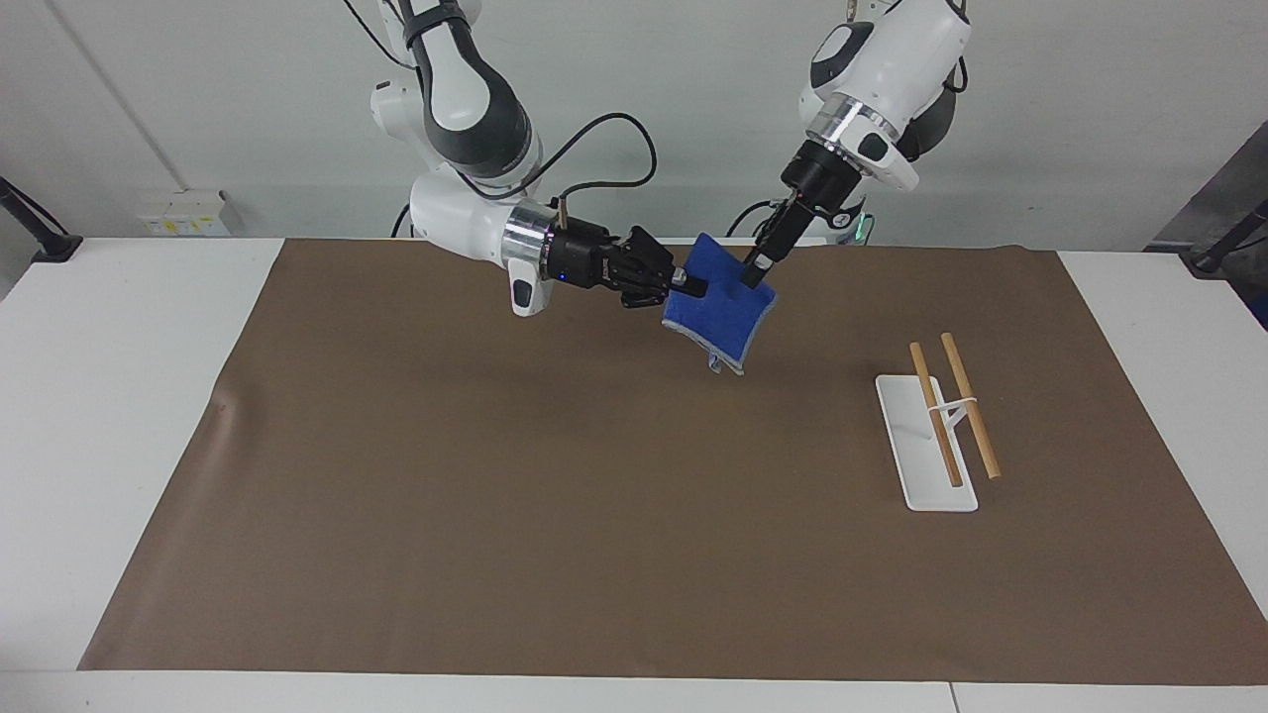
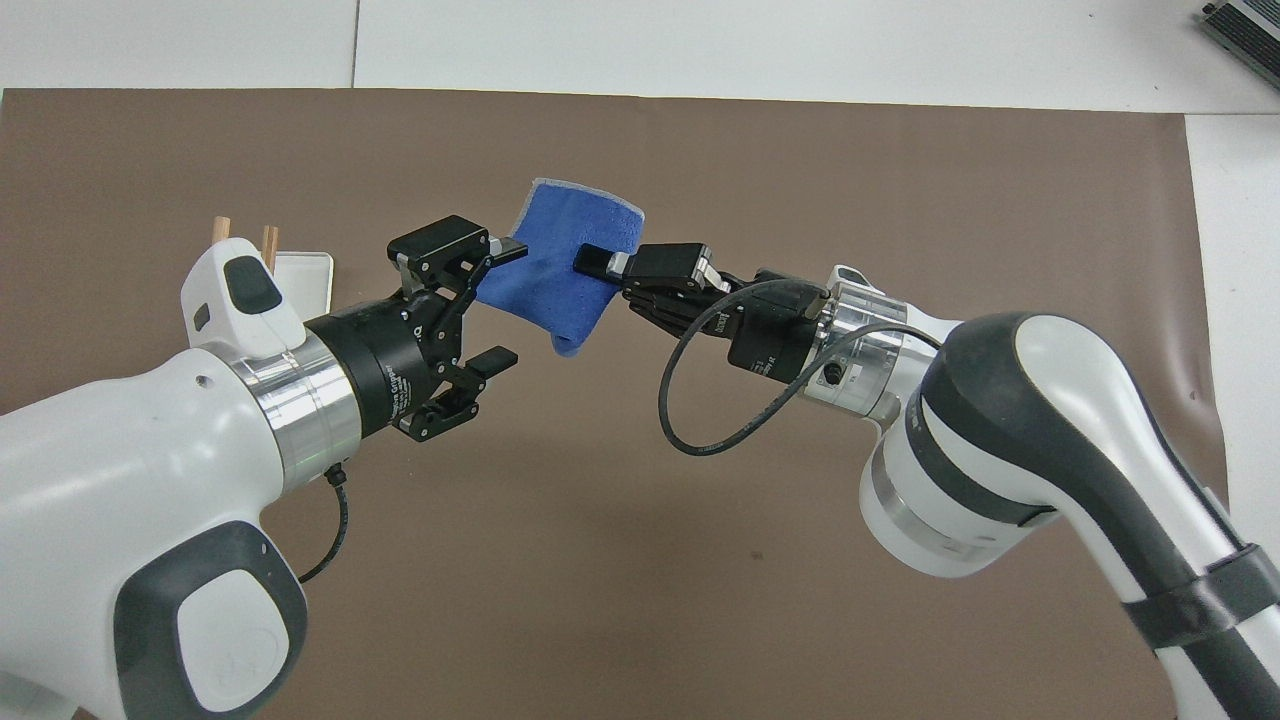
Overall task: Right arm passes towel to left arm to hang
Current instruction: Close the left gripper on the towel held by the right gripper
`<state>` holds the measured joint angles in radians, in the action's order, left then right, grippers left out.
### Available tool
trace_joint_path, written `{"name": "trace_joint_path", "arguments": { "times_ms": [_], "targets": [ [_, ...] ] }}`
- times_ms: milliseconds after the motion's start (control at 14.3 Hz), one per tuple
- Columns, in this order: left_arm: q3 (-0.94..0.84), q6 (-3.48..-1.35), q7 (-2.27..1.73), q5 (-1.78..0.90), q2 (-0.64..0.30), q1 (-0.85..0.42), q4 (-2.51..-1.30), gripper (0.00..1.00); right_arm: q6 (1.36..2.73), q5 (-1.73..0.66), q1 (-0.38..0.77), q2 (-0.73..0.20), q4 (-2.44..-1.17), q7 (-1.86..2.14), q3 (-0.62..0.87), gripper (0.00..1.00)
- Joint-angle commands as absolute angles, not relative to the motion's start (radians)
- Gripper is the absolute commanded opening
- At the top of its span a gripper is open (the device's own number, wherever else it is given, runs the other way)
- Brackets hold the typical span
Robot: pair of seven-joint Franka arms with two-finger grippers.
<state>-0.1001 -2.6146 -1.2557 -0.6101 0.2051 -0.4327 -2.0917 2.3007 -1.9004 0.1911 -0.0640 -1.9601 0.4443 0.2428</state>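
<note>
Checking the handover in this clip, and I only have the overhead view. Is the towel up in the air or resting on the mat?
Observer: In the air. In the facing view the towel hangs clear of the mat, pinched by the shut right gripper.
Operator: How is the left gripper angled?
Observer: It slants down from above, with its tip at the towel's upper corner.
Operator: The left arm hides most of the rack for me. Anything on it?
Observer: It shows whole: a white base and two wooden rods, with nothing hung on them.
</note>
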Motion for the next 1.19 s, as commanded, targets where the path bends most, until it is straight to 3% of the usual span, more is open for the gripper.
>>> {"name": "trace_joint_path", "arguments": {
  "times_ms": [0, 561, 631, 841, 1052, 1122],
  "targets": [
    [-0.087, -2.712, -1.267, -0.627, 0.195, -0.462, -2.103, 1.0, 2.306, -1.944, 0.189, -0.046, -1.973, 0.476, 0.247, 0.0],
    [-0.089, -2.819, -1.267, -0.626, 0.157, -0.482, -2.1, 1.0, 2.316, -1.944, 0.189, -0.046, -1.973, 0.471, 0.247, 0.0],
    [-0.089, -2.829, -1.264, -0.626, 0.15, -0.482, -2.1, 0.95, 2.316, -1.942, 0.189, -0.046, -1.973, 0.471, 0.247, 0.0],
    [-0.087, -2.829, -1.252, -0.624, 0.141, -0.473, -2.091, 0.63, 2.318, -1.944, 0.189, -0.046, -1.973, 0.469, 0.247, 0.0],
    [-0.087, -2.83, -1.25, -0.62, 0.138, -0.465, -2.086, 0.15, 2.319, -1.944, 0.189, -0.046, -1.974, 0.469, 0.247, 0.0],
    [-0.086, -2.829, -1.252, -0.618, 0.138, -0.463, -2.085, 0.06, 2.318, -1.944, 0.189, -0.046, -1.973, 0.469, 0.247, 0.0]
  ]
}}
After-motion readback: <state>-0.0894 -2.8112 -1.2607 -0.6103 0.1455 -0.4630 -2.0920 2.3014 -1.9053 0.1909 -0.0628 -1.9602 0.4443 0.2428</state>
